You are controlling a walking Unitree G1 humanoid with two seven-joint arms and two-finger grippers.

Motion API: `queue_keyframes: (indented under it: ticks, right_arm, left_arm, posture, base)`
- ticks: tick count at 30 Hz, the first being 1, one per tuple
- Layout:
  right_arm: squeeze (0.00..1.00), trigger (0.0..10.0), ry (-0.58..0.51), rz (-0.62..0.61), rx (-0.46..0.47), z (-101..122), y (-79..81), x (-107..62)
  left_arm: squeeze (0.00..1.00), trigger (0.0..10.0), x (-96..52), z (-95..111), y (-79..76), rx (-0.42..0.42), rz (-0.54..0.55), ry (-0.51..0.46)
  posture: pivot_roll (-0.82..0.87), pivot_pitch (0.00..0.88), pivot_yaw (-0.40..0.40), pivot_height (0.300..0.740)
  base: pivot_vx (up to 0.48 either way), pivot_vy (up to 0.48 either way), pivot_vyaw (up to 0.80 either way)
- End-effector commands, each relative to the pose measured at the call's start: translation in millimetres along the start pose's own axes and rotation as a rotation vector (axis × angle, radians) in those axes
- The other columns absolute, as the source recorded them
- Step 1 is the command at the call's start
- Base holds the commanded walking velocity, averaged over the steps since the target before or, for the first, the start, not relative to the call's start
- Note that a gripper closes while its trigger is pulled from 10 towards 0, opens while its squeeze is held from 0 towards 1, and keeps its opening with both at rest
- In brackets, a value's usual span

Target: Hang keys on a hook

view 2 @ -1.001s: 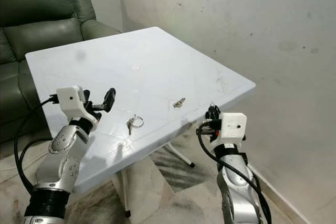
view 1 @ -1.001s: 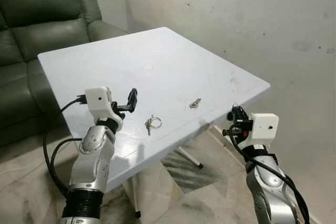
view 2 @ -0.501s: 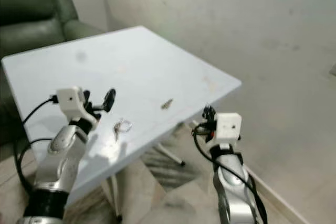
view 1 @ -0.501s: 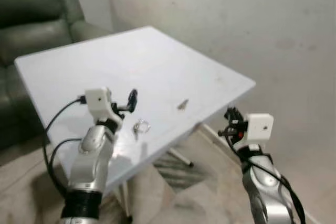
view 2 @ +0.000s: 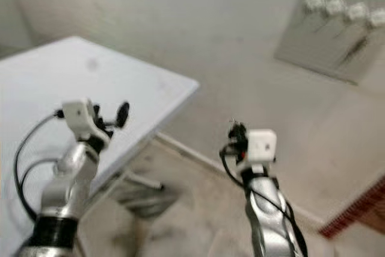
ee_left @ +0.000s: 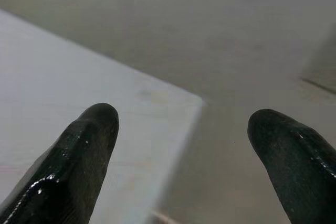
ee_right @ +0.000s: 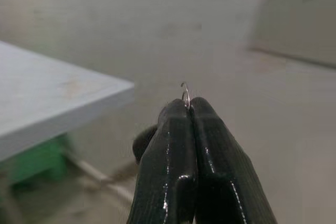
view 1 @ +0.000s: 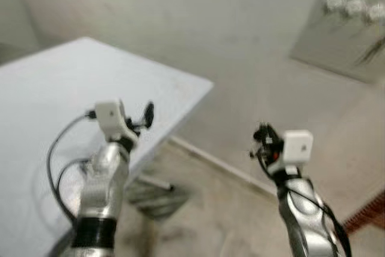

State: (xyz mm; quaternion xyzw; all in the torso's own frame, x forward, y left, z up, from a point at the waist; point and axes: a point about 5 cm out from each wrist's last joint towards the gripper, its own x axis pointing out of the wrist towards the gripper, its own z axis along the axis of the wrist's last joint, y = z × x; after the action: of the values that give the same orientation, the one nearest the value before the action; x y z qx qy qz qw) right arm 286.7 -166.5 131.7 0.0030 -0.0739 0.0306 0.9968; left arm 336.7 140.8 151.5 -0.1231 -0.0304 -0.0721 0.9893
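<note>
In the right wrist view my right gripper (ee_right: 187, 104) is shut, and a thin metal key ring (ee_right: 185, 93) pokes out between its tips. In the eye views this gripper (view 1: 263, 134) hangs in the air to the right of the white table (view 1: 48, 82), over the floor. A grey board with several hooks (view 1: 352, 10) hangs on the wall, high at the right and far beyond the gripper. My left gripper (view 1: 147, 114) is held above the table's edge, its fingers (ee_left: 92, 129) open and empty. The eye views are blurred.
The table's corner (view 2: 189, 85) juts toward the pale wall, and its metal legs (view 1: 153, 188) stand on the tiled floor below. A skirting line (view 1: 222, 164) runs along the wall's foot. Open floor lies between the table and the wall.
The whole view has swung to the right: the sofa has left the picture, the keys lying on the table are blurred or hidden behind the left arm, and the hook board has come in. Both arms keep their pose.
</note>
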Motion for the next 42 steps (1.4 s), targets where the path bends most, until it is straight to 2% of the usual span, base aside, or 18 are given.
queue_keyframes:
  ticks: [1,15,25,42]
  right_arm:
    - [0.0,10.0,-0.012,0.012,0.003,3.9,4.1,1.4]
    - [0.0,10.0,-0.013,-0.016,-0.002,4.3,2.3,1.5]
    - [0.0,10.0,-0.02,-0.043,-0.017,6.4,0.2,1.9]
    - [0.0,10.0,-0.019,-0.046,-0.028,6.8,2.4,3.1]
  left_arm:
    - [0.0,10.0,-0.1,3.7,4.7,0.015,0.018,-0.005]
    - [0.0,10.0,-0.4,1.9,1.8,0.015,0.004,0.014]
    - [0.0,10.0,0.4,3.8,-1.0,0.004,-0.013,0.012]
    - [0.0,10.0,-0.2,6.1,-0.4,-0.005,-0.014,0.004]
  posture:
    - [-0.01,0.0,-0.033,0.74]
    - [-0.01,0.0,-0.031,0.74]
    - [-0.01,0.0,-0.024,0.74]
    - [-0.01,0.0,-0.028,0.74]
  base:
    - [0.0,0.0,-0.75]
    - [0.0,0.0,-0.72]
    - [0.0,0.0,0.0]
    - [0.347,0.0,0.0]
